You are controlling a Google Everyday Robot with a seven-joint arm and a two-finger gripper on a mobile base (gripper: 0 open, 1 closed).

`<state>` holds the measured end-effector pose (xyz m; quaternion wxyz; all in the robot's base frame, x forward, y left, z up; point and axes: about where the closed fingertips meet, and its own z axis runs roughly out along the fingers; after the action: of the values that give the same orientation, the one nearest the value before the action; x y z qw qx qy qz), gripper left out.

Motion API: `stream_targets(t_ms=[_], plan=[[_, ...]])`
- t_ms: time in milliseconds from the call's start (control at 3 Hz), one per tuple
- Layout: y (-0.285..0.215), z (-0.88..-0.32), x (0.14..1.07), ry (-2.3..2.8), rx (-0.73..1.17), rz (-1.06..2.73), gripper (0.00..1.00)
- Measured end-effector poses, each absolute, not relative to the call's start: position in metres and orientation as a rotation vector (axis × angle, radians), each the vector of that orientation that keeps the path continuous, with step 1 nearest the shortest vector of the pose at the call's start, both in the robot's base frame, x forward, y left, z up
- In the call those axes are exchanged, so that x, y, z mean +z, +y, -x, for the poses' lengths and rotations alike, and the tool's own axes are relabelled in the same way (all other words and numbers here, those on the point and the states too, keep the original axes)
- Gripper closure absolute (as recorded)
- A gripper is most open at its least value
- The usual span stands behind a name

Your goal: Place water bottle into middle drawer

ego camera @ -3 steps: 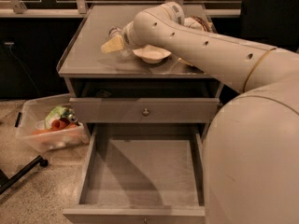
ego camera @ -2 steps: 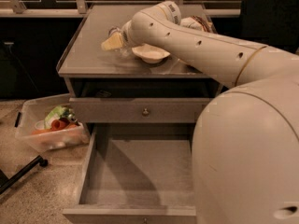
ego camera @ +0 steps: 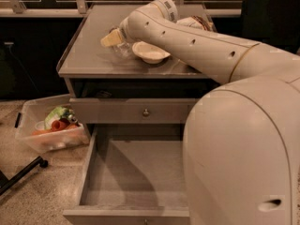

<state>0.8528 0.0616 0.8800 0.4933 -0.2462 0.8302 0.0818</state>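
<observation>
on cabinet top [ego camera: 84, 55], hand [ego camera: 112, 38] at water bottle [ego camera: 120, 49] beside white bowl [ego camera: 149, 51]; cannot tell if holding.

Jaws at water bottle [ego camera: 120, 48] beside white bowl [ego camera: 149, 52], cabinet top [ego camera: 88, 56]

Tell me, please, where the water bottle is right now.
In the camera view, the water bottle sits on the cabinet top, just left of the white bowl, with the gripper right beside it; the middle drawer hangs open below.
</observation>
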Motion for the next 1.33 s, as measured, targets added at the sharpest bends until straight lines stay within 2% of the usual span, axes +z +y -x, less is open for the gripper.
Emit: stream_targets(t_ms=[1333], plan=[[0.106, -0.858, 0.865, 2.048, 0.341, 0.653, 0.00]])
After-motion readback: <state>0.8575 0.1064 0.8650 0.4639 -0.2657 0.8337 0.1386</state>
